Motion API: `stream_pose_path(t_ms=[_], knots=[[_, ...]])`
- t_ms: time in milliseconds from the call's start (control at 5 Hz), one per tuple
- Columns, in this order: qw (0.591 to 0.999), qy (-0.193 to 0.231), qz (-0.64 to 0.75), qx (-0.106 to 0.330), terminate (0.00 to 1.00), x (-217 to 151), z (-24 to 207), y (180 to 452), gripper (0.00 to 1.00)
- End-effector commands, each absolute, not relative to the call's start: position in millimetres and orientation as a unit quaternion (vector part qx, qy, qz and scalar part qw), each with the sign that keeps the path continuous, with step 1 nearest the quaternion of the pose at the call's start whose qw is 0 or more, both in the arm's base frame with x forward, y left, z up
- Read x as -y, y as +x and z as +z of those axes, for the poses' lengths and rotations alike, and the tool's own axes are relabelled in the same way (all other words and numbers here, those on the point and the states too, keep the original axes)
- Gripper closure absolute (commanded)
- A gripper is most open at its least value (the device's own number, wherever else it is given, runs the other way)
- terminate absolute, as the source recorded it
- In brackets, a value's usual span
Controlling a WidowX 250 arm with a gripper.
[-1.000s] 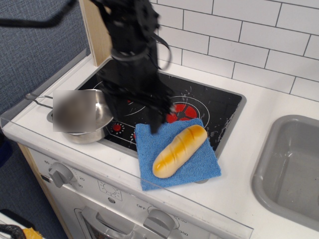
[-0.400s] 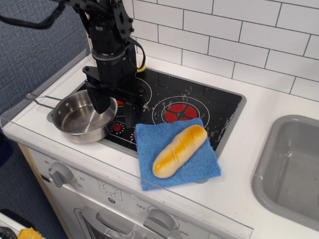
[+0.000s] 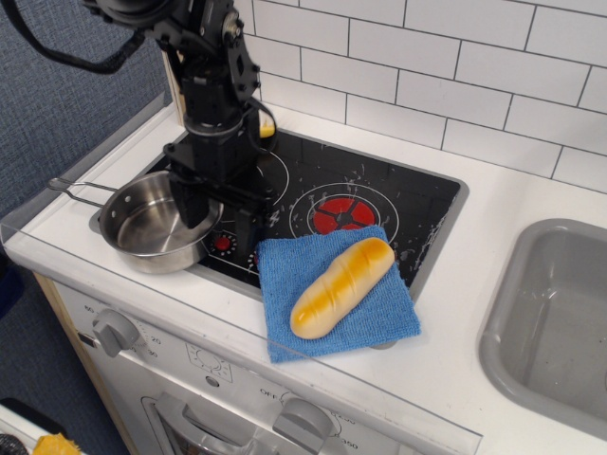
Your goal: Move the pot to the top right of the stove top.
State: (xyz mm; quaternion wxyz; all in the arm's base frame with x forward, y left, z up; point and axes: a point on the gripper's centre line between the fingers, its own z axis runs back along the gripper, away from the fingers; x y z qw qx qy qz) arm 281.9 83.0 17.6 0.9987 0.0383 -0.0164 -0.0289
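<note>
End effector [image 3: 216, 216] pointing down, fingers spread, beside pot [image 3: 150, 228] rim

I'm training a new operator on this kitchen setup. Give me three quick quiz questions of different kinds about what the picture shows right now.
1. True or false: the bread loaf lies on the blue cloth.
2. Where does the pot sit? A) front left corner of the stove top B) in the sink C) on the cloth
3. Fill in: the gripper stands with one finger on each side of the pot's right ____.

Key: 1 true; 2 A; 3 rim.
</note>
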Motion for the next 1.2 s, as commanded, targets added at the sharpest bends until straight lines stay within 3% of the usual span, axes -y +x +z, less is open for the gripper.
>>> stream_pose_path(t_ms=[0, 400, 600, 1000], knots=[[0.999, 0.046, -0.007, 0.016, 0.0, -97.7, 12.9, 280.2, 1.0], [0.999, 0.046, -0.004, 0.026, 0.0, -93.4, 18.7, 276.0, 1.0], [0.998, 0.042, 0.004, 0.044, 0.0, -93.2, 32.3, 269.8, 1.0], [0.995, 0.068, -0.003, 0.076, 0.0, -80.8, 84.2, 268.4, 1.0]])
